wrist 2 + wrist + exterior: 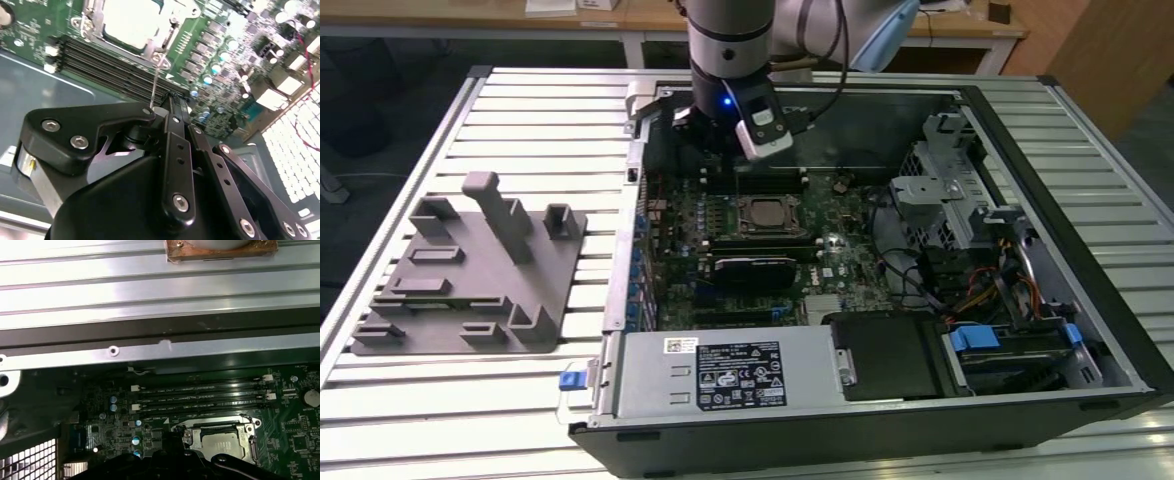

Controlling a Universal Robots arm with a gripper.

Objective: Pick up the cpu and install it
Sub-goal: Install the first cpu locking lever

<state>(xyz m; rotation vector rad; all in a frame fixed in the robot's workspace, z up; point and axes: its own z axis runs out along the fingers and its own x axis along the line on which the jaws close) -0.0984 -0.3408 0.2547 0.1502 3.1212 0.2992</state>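
Now, pale flat square cpu (223,445) within metal frame (248,440)

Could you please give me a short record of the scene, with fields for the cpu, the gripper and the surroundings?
cpu: lying in the motherboard socket, silver top up
gripper: near the memory slots, apart from the cpu
computer case: open, on the slatted table
grey fixture: beside the case, at the exterior view's left

- A robotics lab or workshop
- A robot arm (727,45) hangs over a ribbed aluminium workbench (467,410)
- An opened desktop computer case (854,442) and a grey fixture (460,290) sit on it
- Wooden desks (654,22) line the back
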